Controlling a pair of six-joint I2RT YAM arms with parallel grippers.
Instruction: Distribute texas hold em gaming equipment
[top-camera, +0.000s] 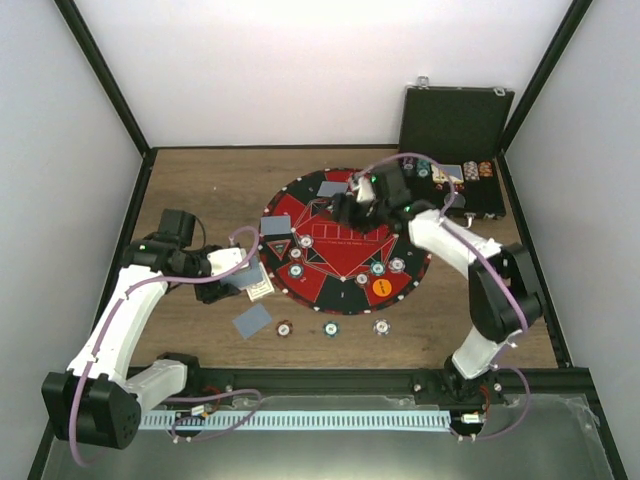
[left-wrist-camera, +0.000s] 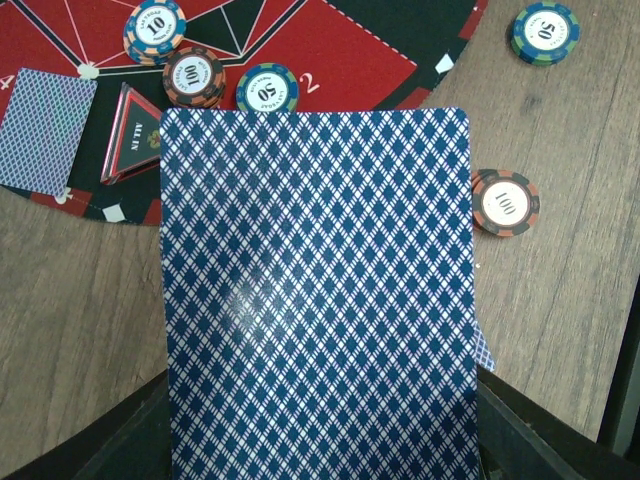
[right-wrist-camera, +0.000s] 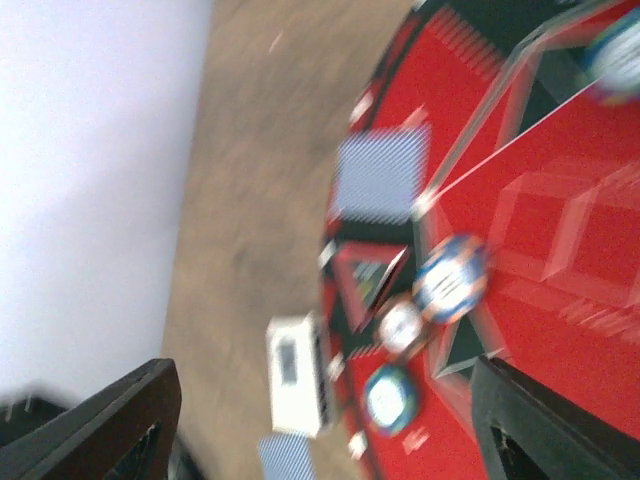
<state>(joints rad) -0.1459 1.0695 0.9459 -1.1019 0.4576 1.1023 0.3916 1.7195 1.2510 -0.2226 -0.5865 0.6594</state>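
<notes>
Blue-and-white diamond print filled the left wrist view: the back of a deck of playing cards (left-wrist-camera: 315, 300), pinched by its long edges in the left gripper (top-camera: 236, 277), whose jaws were held partly open by it. It hung over the wood toward the table's (top-camera: 190, 180) left edge, just off the rim of the round red-and-black mat (top-camera: 330, 290).

The deck looked thick, stiff and glossy. It held its shape under the sideways squeeze, but a slack grip could let it slide out. The edge pinch seemed the sensible hold, since it left the free end clear to be laid down flat.

A few poker chips (top-camera: 331, 328) lay in a row toward the near edge. Being small and round, they would be better taken across their rims. The triangular marker (left-wrist-camera: 130, 135) and an orange button (top-camera: 381, 286) rested on the mat.

The right gripper (top-camera: 362, 205) hovered over the mat's far side. Its wrist view was blurred, but the fingers stood wide apart with nothing between them. The case (top-camera: 455, 125) sat open in the far right corner.
</notes>
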